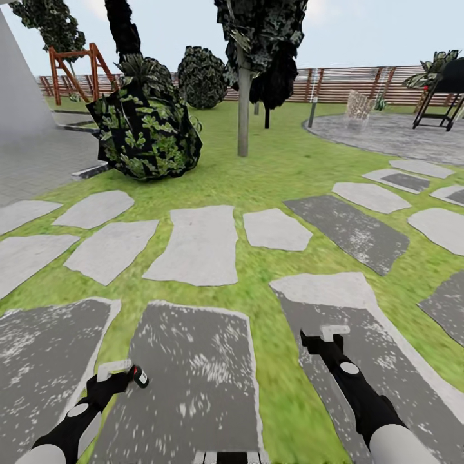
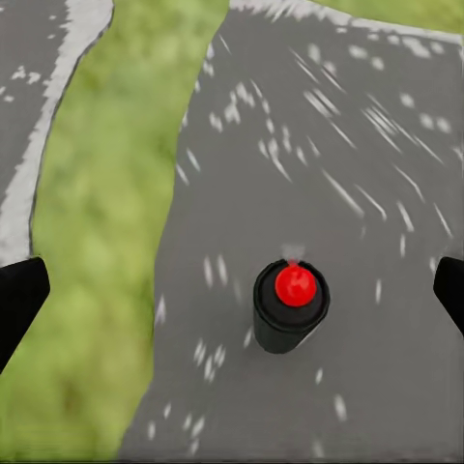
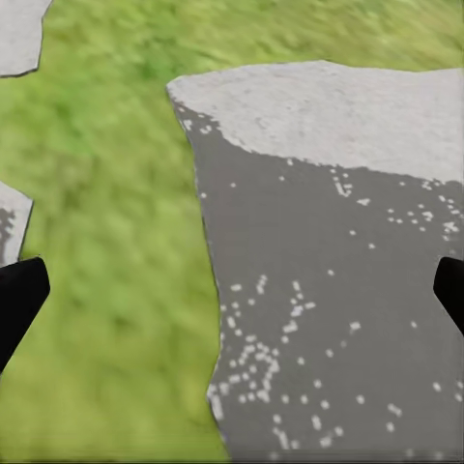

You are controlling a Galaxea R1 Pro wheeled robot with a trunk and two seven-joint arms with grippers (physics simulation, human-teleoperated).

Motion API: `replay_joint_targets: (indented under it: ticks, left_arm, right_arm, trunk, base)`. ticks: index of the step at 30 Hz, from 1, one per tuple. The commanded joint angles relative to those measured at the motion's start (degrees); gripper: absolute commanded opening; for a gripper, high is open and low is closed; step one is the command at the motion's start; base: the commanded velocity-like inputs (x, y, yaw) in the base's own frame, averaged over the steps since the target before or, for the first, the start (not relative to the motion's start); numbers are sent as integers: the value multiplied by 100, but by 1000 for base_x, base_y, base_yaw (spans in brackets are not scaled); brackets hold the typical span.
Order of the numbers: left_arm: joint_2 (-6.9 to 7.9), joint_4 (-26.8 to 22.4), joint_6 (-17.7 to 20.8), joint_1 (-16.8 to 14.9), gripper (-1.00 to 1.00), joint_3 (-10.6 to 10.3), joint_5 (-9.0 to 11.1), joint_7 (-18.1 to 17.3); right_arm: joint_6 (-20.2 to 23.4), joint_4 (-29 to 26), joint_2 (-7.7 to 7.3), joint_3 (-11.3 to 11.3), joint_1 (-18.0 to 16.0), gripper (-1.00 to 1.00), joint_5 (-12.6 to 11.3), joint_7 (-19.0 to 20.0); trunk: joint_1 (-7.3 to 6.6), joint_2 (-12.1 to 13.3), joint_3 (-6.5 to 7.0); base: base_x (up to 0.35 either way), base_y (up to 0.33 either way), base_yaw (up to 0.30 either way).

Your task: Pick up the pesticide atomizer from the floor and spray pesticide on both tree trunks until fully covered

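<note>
The pesticide atomizer [image 2: 290,304], a small black can with a red top, stands on a dark grey stepping stone [image 2: 319,145]. It lies between the wide-apart fingers of my left gripper [image 2: 232,300], which is open and not touching it. From the head the atomizer [image 1: 139,377] sits just past the left gripper [image 1: 116,370], low at the left. My right gripper [image 1: 334,334] is open over another stone, with nothing between its fingers [image 3: 19,300]. One tree trunk [image 1: 243,116], straight and grey, rises from the lawn far ahead.
Grey stepping stones [image 1: 193,248] cross the green grass [image 1: 277,174]. A dark leafy bush [image 1: 145,132] stands to the left of the trunk. A slatted brown fence [image 1: 348,84] closes the far side, with a paved circle [image 1: 393,135] and a black grill [image 1: 444,96] at the right.
</note>
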Motion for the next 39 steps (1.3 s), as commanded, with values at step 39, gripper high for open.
replay_joint_targets:
  ticks: [39]
  left_arm:
    - [5, -2, -49, 13, 100, 74, -15, -40]
  right_arm:
    - [-15, 10, -5, -5, -3, 100, 18, -10]
  trunk:
    - [45, -26, -684]
  base:
    - [67, -26, 0]
